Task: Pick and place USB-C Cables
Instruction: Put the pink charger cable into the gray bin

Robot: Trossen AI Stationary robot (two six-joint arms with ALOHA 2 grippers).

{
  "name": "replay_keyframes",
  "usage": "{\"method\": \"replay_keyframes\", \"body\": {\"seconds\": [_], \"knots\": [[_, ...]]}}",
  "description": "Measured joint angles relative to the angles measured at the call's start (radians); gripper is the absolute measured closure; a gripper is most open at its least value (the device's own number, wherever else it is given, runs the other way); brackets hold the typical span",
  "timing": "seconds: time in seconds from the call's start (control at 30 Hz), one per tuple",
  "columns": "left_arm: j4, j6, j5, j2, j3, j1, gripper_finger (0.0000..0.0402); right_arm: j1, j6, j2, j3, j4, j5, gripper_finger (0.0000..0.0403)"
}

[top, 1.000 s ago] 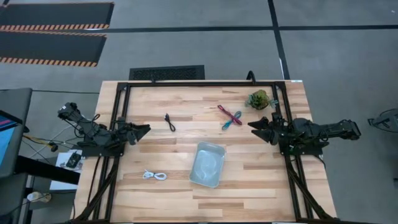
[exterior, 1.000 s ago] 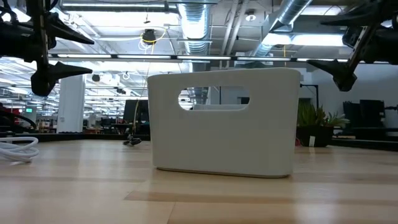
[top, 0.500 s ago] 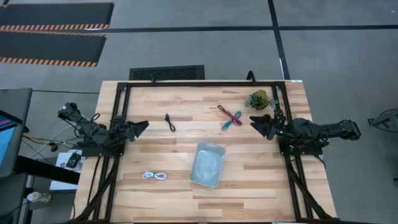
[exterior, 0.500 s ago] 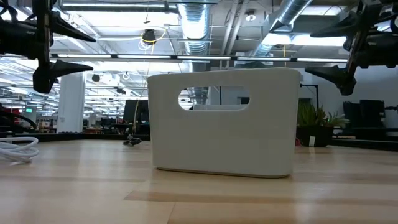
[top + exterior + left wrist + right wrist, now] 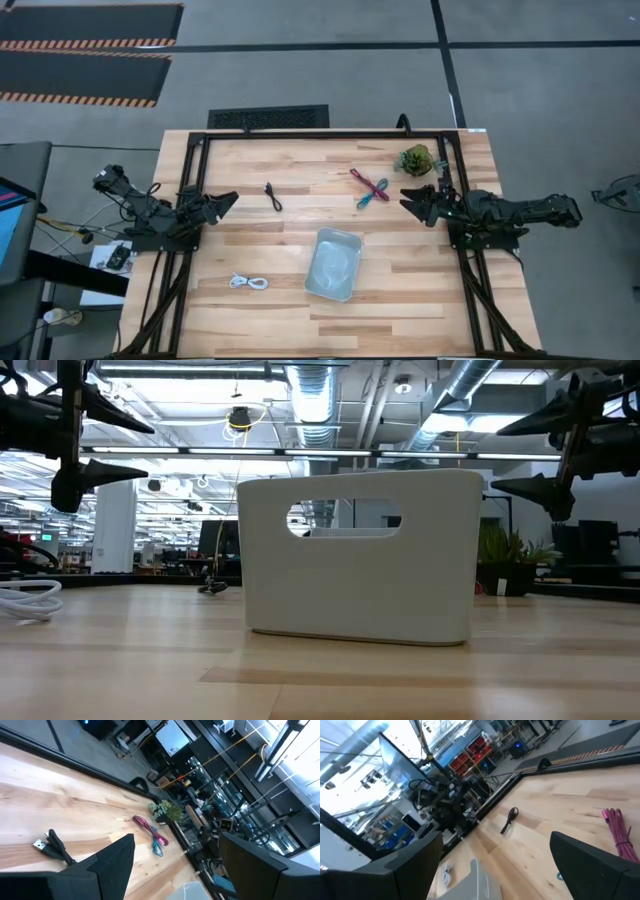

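Four cables lie flat on the wooden table. The black cable [image 5: 273, 196] is nearest my left gripper [image 5: 228, 203], which hovers open by the left edge. The magenta cable [image 5: 364, 180] and the teal cable [image 5: 372, 196] cross each other just left of my open right gripper [image 5: 410, 200]. The white cable [image 5: 250, 282] lies coiled near the near edge. The left wrist view shows the black cable [image 5: 52, 845], magenta cable [image 5: 146, 826] and teal cable [image 5: 158, 848]. The right wrist view shows the black cable [image 5: 509, 820] and magenta cable [image 5: 617, 832].
A pale tray [image 5: 334, 264] stands between the arms toward the near edge, and it fills the middle of the low view [image 5: 360, 560]. A green leafy clump [image 5: 416, 159] sits at the far right, close behind my right gripper. A black frame rims the table.
My right gripper has swung a little toward the far edge and tipped, so its fingers now point more level toward the crossed cables. My left gripper has crept slightly toward the far edge. No cable has moved.
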Motion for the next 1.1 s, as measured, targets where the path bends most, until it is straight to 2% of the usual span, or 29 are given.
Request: {"method": "replay_keyframes", "body": {"seconds": [0.13,0.33,0.4,0.47,0.53,0.67,0.83,0.97,1.1], "knots": [[0.088,0.039,0.055,0.000,0.000,0.000,0.0127,-0.010,0.015,0.000,0.006,0.046,0.000,0.0010],[0.428,0.363,0.146,0.000,0.005,0.017,0.0127,-0.018,-0.110,0.013,0.136,0.156,0.014,0.0010],[0.452,0.421,0.169,0.000,0.045,0.032,0.0127,-0.030,-0.156,0.041,0.208,0.161,0.034,0.0010],[0.393,0.440,0.183,0.000,0.111,0.044,0.0127,-0.042,-0.196,0.088,0.294,0.141,0.048,0.0010],[0.264,0.426,0.185,0.010,0.189,0.051,0.0127,-0.053,-0.217,0.162,0.394,0.054,0.069,0.0010],[-0.016,0.370,0.202,0.068,0.385,0.060,0.0127,-0.074,-0.216,0.378,0.610,-0.216,0.137,0.0010],[-0.363,0.279,0.197,0.192,0.626,0.060,0.0127,-0.144,-0.127,0.688,0.864,-0.635,0.231,0.0010],[-0.538,0.221,0.192,0.287,0.754,0.060,0.0127,-0.235,-0.078,0.925,0.986,-0.833,0.214,0.0010],[-0.613,0.209,0.194,0.351,0.810,0.060,0.0127,-0.325,-0.159,1.122,1.030,-0.875,0.132,0.0010]]}}
